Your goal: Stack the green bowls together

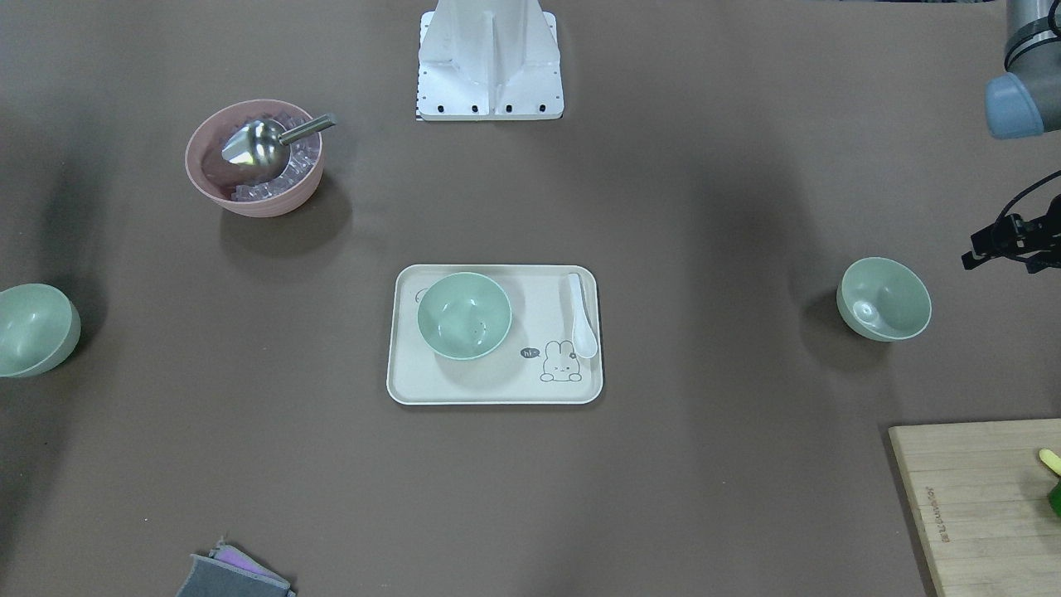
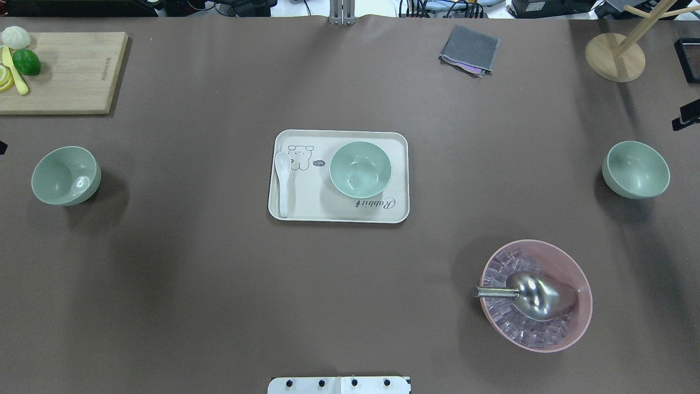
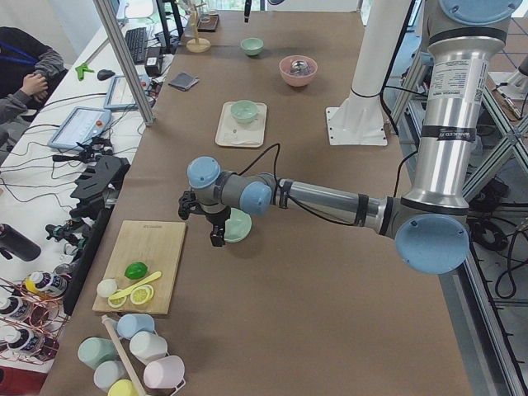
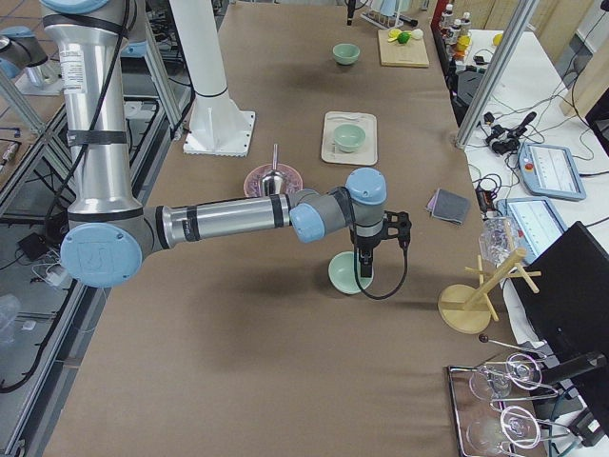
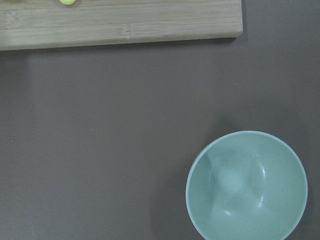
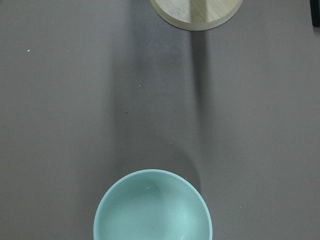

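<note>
Bowls of pale green, 3 in number, sit well apart on the brown table [image 2: 219, 284], all upright, empty and unstacked. The middle bowl [image 2: 360, 169] stands on the cream tray [image 2: 311, 205], at the tray's end toward the robot's right. A white spoon [image 2: 282, 183] lies at the tray's other end, apart from the bowl. The left-side bowl [image 2: 65, 175] rests on bare table toward the robot's left end. It is near the wooden cutting board [image 2: 71, 76], which lies farther from the robot and carries a lime [image 2: 26, 62] and some yellow pieces. The right-side bowl [image 2: 636, 169] rests on bare table toward the robot's right end, near the round base of a wooden stand [image 2: 615, 57].

The left gripper [image 3: 216, 235] hangs above the table close to the left-side bowl, on its cutting-board side, pointing down. Its wrist camera looks down on that bowl and the board's edge. Its jaws are fully open. The right gripper [image 4: 365, 267] also points down, close above the right-side bowl, and its wrist camera shows that bowl and the stand's base. Its jaws are fully open too.

On the robot's right, nearer the robot, a larger pink bowl [image 2: 581, 298] holds clear cubes and a metal scoop [image 2: 541, 296]. A folded grey cloth [image 2: 469, 49] lies near the table's far edge.
</note>
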Robot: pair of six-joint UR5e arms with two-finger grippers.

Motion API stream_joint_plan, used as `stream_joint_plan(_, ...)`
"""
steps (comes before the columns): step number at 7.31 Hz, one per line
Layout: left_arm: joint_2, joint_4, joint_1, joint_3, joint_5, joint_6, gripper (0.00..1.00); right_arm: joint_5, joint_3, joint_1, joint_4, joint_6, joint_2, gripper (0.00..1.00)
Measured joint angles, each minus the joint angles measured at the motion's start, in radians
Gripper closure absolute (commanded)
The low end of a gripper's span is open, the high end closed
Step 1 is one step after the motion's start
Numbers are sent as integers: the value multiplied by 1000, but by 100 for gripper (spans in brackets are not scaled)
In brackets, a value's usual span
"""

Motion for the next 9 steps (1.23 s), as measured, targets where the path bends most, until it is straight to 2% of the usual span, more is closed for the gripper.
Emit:
stream_joint_plan(3, -26, -233, 47, 141, 8, -107, 4, -9, 1, -5, -9, 3, 3, 0)
stream_joint_plan(4, -30, -272, 58, 162, 8, -125, 15, -9, 2, -5, -8, 3, 3, 0)
stream_joint_plan(5, -32, -292, 70, 170, 9, -132, 19, -8, 2, -5, -6, 3, 2, 0)
stream_joint_plan(8, -32, -310, 102, 177, 10, -134, 19, -9, 9, -5, -6, 3, 2, 0)
stream_joint_plan(9, -31, -318, 109, 181, 11, -134, 22, -9, 10, -5, -6, 3, 2, 0)
